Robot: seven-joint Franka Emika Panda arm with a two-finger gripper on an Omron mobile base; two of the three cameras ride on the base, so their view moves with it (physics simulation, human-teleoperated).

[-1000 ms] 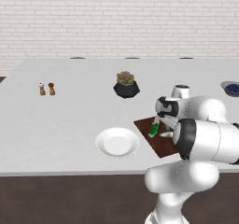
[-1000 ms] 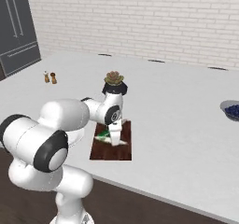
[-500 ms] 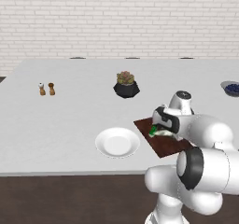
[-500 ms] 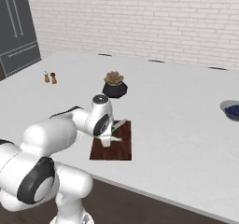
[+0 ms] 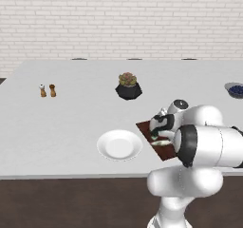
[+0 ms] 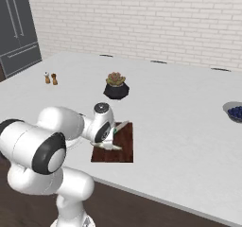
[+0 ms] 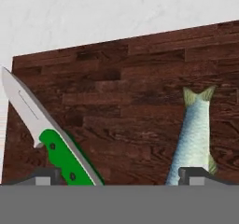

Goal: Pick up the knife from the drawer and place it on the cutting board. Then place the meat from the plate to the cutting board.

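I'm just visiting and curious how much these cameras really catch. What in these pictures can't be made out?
- Fish: head cut off by the hand view's bottom edge.
- Knife: handle end cut off there too.
- Tool: whether it grips the fish cannot be told.
- Cutting board: mostly behind the arm in the left base view.
- Shakers: too small to show fine detail.
- Berry bowl: cut by the right edge.

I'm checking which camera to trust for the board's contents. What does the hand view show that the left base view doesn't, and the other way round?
Hand view alone: most of the knife, silvery blade and green handle, lying flat beside the fish, whose forked tail points up the picture; dark fingertips at the bottom, wide apart.

Left base view alone: the white plate left of the board, bare; the potted plant, two shakers, the berry bowl.

Both: the cutting board on the white counter.
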